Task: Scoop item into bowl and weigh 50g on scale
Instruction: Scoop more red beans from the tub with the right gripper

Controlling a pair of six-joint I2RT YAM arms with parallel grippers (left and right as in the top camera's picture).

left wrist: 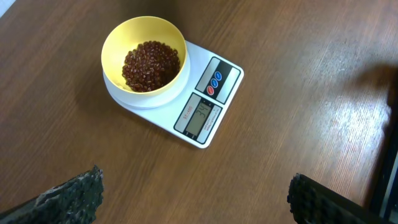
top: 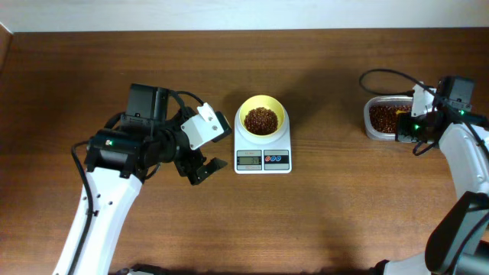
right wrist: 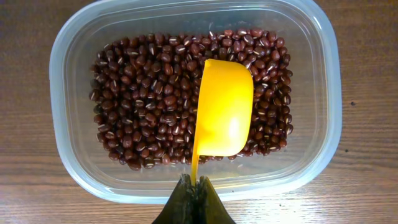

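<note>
Hovering over the table (top: 344, 221) just left of the scale (top: 262, 160), the left gripper (top: 202, 166) has its jaws spread wide, with nothing between the fingers (left wrist: 74, 196). The scale lies flat, with its display and buttons on the near edge (the reading is 34). The bowl (top: 282, 114) sits upright on the scale's platform, holding a shallow heap of beans (top: 260, 120). Well apart to the right stands the clear tub (right wrist: 68, 62), with more beans across its floor. The right gripper (right wrist: 196, 194) is above the tub's near wall, its jaws pinched tight on the thin handle of the yellow scoop (right wrist: 225, 112), whose cup lies over the beans inside the tub.
</note>
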